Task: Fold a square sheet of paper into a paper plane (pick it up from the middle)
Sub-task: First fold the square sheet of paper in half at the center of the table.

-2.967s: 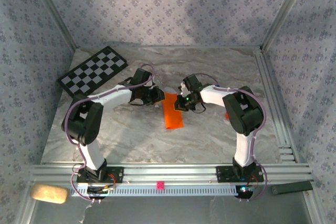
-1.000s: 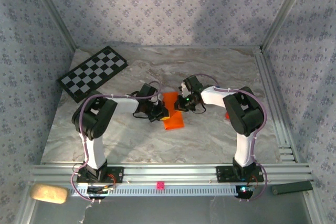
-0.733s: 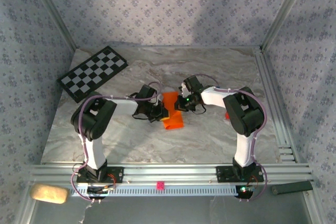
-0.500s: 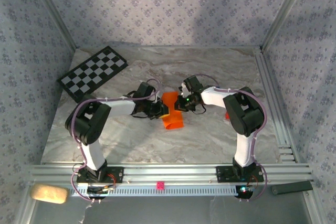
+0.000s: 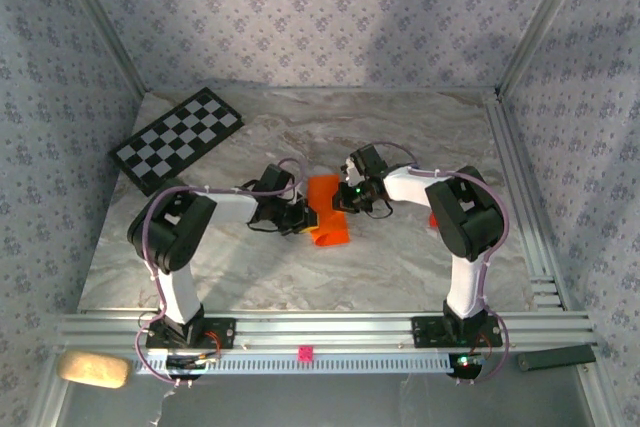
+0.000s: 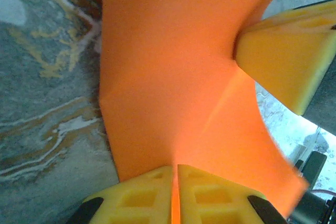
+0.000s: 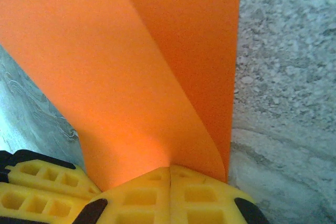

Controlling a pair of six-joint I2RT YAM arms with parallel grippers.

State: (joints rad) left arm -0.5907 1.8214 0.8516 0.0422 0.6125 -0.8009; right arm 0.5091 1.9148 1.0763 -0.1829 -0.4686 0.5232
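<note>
Top external view: both my pairs of fingers are pinching the square sheet of paper (image 5: 328, 219) in the middle of the worktop (image 5: 400, 267).
My left fingers (image 6: 155, 195) are gripping the sheet's left edge, with a sliver of orange showing between them. My right fingers (image 7: 152, 192) are clamping shut on its right side, where the paper is curling over. A few seconds ago my left fingers were sitting farther back, by the far left corner, and the sheet was lying flat. Now they are holding nearer along that edge, and the sheet is bowing up between the two grips. I am judging that a lengthwise fold is being formed and that the pointed plane shape is far from done.
</note>
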